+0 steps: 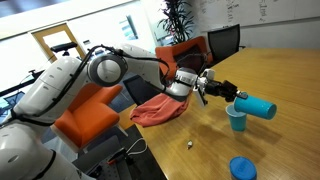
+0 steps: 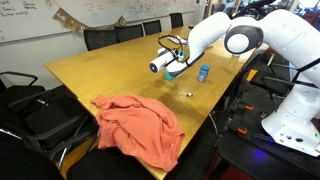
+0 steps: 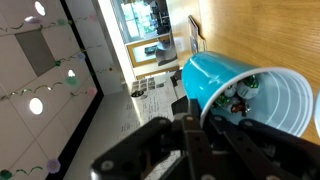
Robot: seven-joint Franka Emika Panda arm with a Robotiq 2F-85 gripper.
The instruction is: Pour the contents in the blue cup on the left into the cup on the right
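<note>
Closest in the wrist view, the hand (image 3: 205, 125) is clamped on the tipped blue cup (image 3: 222, 82) (white inside, with something small in it that I cannot make out). In an exterior view that cup hangs on its side just above the upright cup (image 1: 236, 119) on the worktop (image 1: 290, 80). Another blue cup (image 2: 203, 73) stands near; a red cloth (image 2: 140, 125) lies well apart

An office meeting room — a long wooden worktop (image 2: 100, 72) with black swivel chairs (image 2: 100, 38) along its far side. A whiteboard (image 2: 110, 10) covered in writing fills the wall — an orange armchair (image 1: 85, 118) and a plant (image 1: 178, 16) stand nearby.
</note>
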